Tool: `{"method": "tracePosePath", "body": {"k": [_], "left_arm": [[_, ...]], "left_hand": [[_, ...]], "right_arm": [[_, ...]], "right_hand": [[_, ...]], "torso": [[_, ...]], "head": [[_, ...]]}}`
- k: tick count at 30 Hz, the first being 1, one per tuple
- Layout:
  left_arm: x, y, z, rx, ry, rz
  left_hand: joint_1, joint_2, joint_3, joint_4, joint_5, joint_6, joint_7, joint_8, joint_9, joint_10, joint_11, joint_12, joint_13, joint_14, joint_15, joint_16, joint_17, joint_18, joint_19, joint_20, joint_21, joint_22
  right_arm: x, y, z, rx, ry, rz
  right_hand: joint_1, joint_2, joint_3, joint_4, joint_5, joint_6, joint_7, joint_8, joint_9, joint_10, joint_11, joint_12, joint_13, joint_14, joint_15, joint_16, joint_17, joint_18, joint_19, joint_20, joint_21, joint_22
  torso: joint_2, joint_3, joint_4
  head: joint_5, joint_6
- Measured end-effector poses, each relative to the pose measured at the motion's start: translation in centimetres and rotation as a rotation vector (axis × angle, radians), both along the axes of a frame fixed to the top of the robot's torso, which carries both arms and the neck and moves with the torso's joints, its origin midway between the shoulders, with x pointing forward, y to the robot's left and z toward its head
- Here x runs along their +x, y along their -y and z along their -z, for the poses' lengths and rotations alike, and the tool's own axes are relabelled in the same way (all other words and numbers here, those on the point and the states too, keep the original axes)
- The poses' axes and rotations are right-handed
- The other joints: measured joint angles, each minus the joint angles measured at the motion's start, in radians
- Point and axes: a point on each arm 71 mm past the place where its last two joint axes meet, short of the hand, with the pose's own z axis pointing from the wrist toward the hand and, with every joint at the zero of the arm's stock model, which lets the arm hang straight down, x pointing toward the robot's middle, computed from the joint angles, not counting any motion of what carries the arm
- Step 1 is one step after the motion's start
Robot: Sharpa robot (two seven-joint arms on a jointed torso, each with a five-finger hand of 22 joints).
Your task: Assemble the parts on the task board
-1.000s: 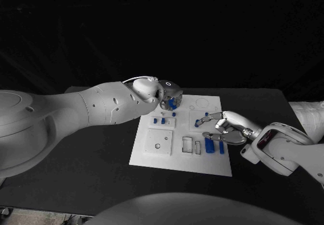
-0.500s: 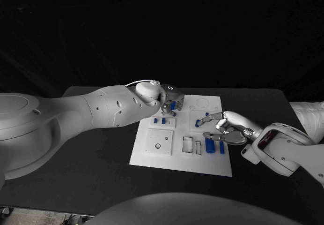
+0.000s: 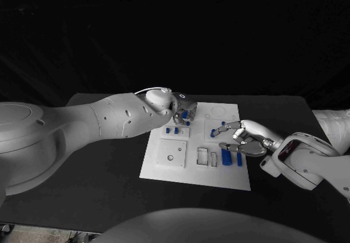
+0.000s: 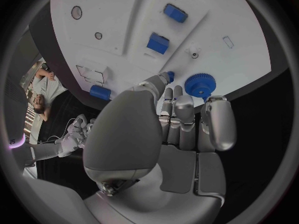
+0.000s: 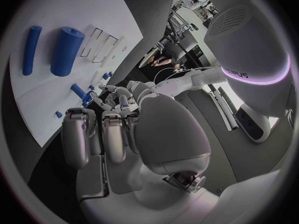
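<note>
The white task board (image 3: 193, 172) lies mid-table. My left hand (image 3: 182, 108) hovers over its far left corner with fingers curled. In the left wrist view, the fingertips (image 4: 184, 102) are near a blue gear (image 4: 199, 84) at the board (image 4: 124, 15). A small blue peg (image 4: 169, 76) shows by the thumb tip. My right hand (image 3: 244, 139) hangs over the board's right side, thumb and fingers apart and holding nothing. A short blue piece (image 3: 214, 133) lies just off its forefinger. A thick blue cylinder (image 3: 226, 157) and a thin rod (image 3: 238, 158) lie below that hand.
Two small blue pegs (image 3: 171, 130) stand in a plate left of centre. Blue blocks (image 4: 175, 12) (image 4: 157, 43) sit on the board nearer than my left hand. The cylinder (image 5: 67, 50) and rod (image 5: 31, 50) lie beside empty slots. Black table (image 3: 95, 182) surrounds the board.
My left hand has turned at the wrist and sunk a little toward the board's far left corner. The right hand has stayed put.
</note>
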Motion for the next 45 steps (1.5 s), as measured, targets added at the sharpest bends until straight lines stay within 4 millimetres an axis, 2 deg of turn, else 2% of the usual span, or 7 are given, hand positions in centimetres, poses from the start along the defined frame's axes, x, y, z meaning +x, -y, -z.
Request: {"method": "tracePosePath", "body": {"k": [11, 17, 19, 28, 37, 45], "left_arm": [[0.1, 0.2, 0.4, 0.005, -0.004, -0.002], [0.1, 0.2, 0.8, 0.008, -0.008, -0.004], [0.1, 0.2, 0.9, 0.010, -0.009, -0.004], [0.2, 0.2, 1.1, 0.017, -0.006, -0.003], [0.1, 0.3, 1.4, 0.018, -0.008, 0.008], [0.0, 0.4, 1.7, 0.014, 0.000, 0.022]], "left_hand": [[0.000, 0.008, 0.005, -0.004, 0.032, 0.005, -0.005, 0.005, -0.007, -0.010, -0.008, -0.004, 0.003, -0.012, 0.001, -0.001, -0.015, 0.000, -0.004, -0.004, -0.007, 0.000], [0.000, 0.008, 0.004, -0.010, 0.036, 0.005, -0.005, 0.005, -0.008, -0.010, -0.008, -0.004, 0.005, -0.019, 0.001, -0.001, -0.017, 0.000, -0.004, -0.004, -0.012, 0.000], [-0.001, 0.017, 0.004, -0.010, 0.042, 0.007, -0.007, 0.005, -0.010, -0.010, -0.008, -0.004, 0.005, -0.019, 0.001, -0.001, -0.018, 0.000, -0.004, -0.004, -0.012, 0.000], [0.002, 0.020, 0.010, -0.015, 0.048, 0.016, -0.016, 0.009, -0.010, -0.010, -0.008, -0.004, 0.008, -0.019, 0.001, 0.003, -0.019, 0.000, -0.004, -0.004, -0.012, 0.000], [0.006, 0.032, 0.013, -0.024, 0.056, 0.020, -0.020, 0.013, -0.011, 0.006, -0.016, 0.003, 0.014, -0.020, 0.000, 0.007, -0.026, 0.000, -0.004, -0.004, -0.012, 0.000], [-0.002, 0.039, 0.007, -0.029, 0.057, 0.042, -0.020, 0.031, -0.011, 0.014, -0.021, 0.003, 0.017, -0.030, -0.002, 0.007, -0.049, 0.000, -0.007, 0.000, -0.017, 0.000]], "right_arm": [[0.0, 0.1, 0.0, 0.001, 0.000, 0.000], [0.0, 0.1, 0.0, 0.001, 0.000, 0.001], [0.0, 0.1, 0.0, 0.001, 0.000, 0.001], [0.0, 0.1, 0.0, 0.000, -0.002, 0.001], [0.0, 0.1, 0.0, 0.000, -0.003, 0.001], [0.0, 0.1, 0.0, -0.001, -0.005, 0.001]], "right_hand": [[0.000, 0.000, 0.000, 0.000, 0.000, 0.000, 0.000, 0.004, 0.000, 0.000, 0.000, 0.000, 0.000, 0.000, 0.000, 0.000, 0.000, 0.000, 0.000, 0.000, 0.000, 0.000], [0.000, 0.000, 0.000, 0.000, 0.000, 0.000, 0.000, 0.005, 0.000, 0.000, 0.000, 0.000, 0.000, 0.000, 0.000, 0.000, 0.000, 0.000, 0.000, 0.000, 0.000, 0.000], [0.000, 0.000, 0.000, 0.000, 0.000, 0.000, 0.000, 0.005, 0.000, 0.000, 0.000, 0.000, 0.000, 0.000, 0.000, 0.000, 0.000, 0.000, 0.000, 0.000, 0.000, 0.001], [0.000, 0.000, 0.000, 0.000, 0.000, 0.000, 0.000, 0.005, 0.001, 0.000, 0.000, 0.000, 0.000, 0.000, 0.000, 0.000, 0.000, 0.000, 0.000, 0.000, 0.000, 0.001], [0.000, 0.000, 0.000, 0.000, 0.000, 0.000, 0.000, 0.005, 0.002, 0.000, 0.000, 0.000, 0.000, 0.000, 0.000, 0.000, 0.000, 0.000, 0.000, 0.000, 0.000, 0.001], [0.000, 0.000, 0.000, 0.000, 0.000, 0.000, 0.000, 0.012, 0.003, 0.000, 0.000, 0.000, 0.000, 0.000, 0.000, 0.000, 0.000, 0.000, 0.000, 0.000, 0.000, 0.000]], "torso": [[0.000, 0.0001, -0.0002], [0.000, 0.0000, -0.0003], [0.000, 0.0000, -0.0003], [0.000, 0.0001, -0.0002], [0.000, 0.0001, 0.0000], [0.000, 0.0000, 0.0000]], "head": [[0.001, 0.000], [-0.002, 0.000], [-0.003, 0.000], [-0.004, 0.000], [-0.002, 0.000], [-0.003, 0.000]]}}
